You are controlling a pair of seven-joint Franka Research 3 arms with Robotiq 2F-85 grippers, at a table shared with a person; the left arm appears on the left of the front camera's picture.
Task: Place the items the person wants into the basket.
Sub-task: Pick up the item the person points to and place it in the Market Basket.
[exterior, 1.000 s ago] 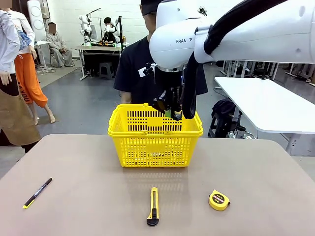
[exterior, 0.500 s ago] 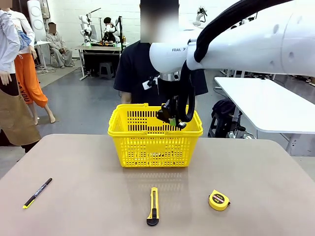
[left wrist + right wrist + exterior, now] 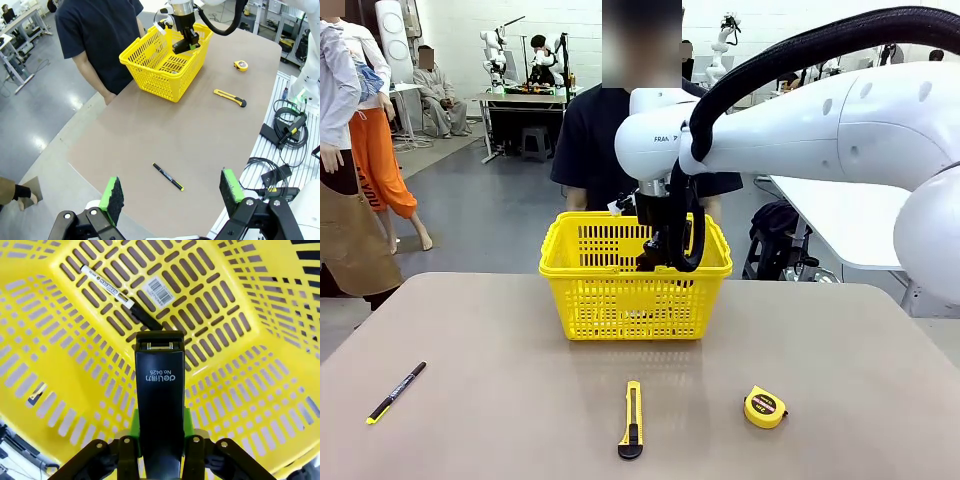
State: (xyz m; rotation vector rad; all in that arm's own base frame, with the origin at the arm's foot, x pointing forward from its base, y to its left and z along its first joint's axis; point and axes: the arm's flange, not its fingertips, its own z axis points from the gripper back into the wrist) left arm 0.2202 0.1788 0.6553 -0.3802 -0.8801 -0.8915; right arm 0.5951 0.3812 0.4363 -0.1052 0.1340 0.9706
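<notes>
Gripping a black stapler (image 3: 160, 385) between the pads of the right tool (image 3: 160, 440) inside the yellow basket (image 3: 620, 300), just above a white marker (image 3: 107, 286) on its floor. Holding the left tool (image 3: 172, 189) wide open and empty over the bench (image 3: 500, 340). Tape measure (image 3: 765, 407) out on the bench, near a knife (image 3: 632, 420).

A long black stapler (image 3: 160, 390) sits clamped between the green pads (image 3: 188, 421) of the right gripper (image 3: 160, 427), pointing down into the bright yellow latticed plastic basket (image 3: 65, 390). On the basket's floor lies a short white marker with black cap (image 3: 112, 290), beside a barcode sticker (image 3: 159, 291)
</notes>
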